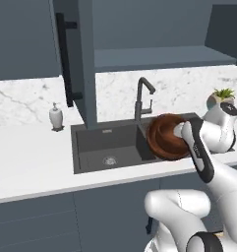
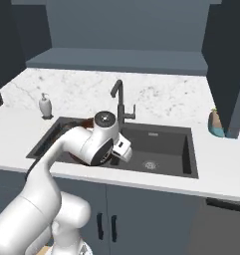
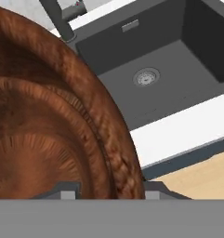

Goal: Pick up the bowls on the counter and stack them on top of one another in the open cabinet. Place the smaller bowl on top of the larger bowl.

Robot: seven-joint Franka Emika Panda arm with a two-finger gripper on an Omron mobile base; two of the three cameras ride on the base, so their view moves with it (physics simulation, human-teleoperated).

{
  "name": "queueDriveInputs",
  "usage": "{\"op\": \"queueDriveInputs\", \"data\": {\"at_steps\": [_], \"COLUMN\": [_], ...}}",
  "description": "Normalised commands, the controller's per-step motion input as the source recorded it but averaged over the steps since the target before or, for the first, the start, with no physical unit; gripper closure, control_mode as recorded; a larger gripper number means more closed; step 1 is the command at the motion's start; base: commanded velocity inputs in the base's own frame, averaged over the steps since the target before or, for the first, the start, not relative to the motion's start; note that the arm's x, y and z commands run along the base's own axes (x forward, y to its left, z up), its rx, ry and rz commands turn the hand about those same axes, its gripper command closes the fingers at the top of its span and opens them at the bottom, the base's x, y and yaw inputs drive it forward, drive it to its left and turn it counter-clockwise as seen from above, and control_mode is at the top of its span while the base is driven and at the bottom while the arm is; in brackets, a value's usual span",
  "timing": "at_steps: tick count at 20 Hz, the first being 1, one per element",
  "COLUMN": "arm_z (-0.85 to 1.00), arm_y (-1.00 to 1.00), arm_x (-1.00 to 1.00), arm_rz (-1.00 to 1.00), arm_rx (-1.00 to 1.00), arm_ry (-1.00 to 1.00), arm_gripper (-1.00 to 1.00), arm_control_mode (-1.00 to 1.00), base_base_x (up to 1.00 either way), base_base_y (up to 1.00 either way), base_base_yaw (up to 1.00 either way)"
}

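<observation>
A wide, deep reddish-brown wooden bowl [image 1: 164, 137], by its size the larger bowl, hangs tilted on edge above the right side of the sink. My gripper [image 1: 182, 133] is shut on its rim. In the hand view the bowl [image 3: 48, 121] covers the left half, and my gripper [image 3: 111, 190] has a fingertip on each side of the rim. The smaller bowl is out of view. The open cabinet's shelf [image 1: 159, 56] lies above the faucet, its door [image 1: 85, 64] swung out with a black bar handle [image 1: 67, 59]. White marble counter [image 1: 31, 157] surrounds the sink.
The dark sink [image 1: 107, 147] has a black faucet [image 1: 143, 96] behind it. A soap dispenser [image 1: 56, 117] stands to its left and a potted plant [image 1: 219, 98] to its right. The open cabinet door juts out over the sink's left end.
</observation>
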Motion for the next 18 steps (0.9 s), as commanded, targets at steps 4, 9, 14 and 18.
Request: {"op": "queueDriveInputs", "data": {"at_steps": [4, 9, 14, 18], "arm_z": [0.0, 0.23, 0.92, 1.0], "arm_y": [0.0, 0.0, 0.0, -0.04], "arm_x": [0.0, 0.0, -0.42, -0.53], "arm_rz": [0.0, 0.0, -0.04, -0.1], "arm_rx": [0.0, 0.0, 0.01, 0.06], "arm_ry": [0.0, 0.0, -0.05, -0.02], "arm_gripper": [1.0, 1.0, 1.0, 1.0], "arm_control_mode": [1.0, -1.0, -1.0, -1.0], "base_base_x": [0.92, 0.29, 0.0, 0.0], "base_base_y": [-0.12, 0.01, 0.0, 0.0], "base_base_yaw": [0.0, 0.0, 0.0, 0.0]}}
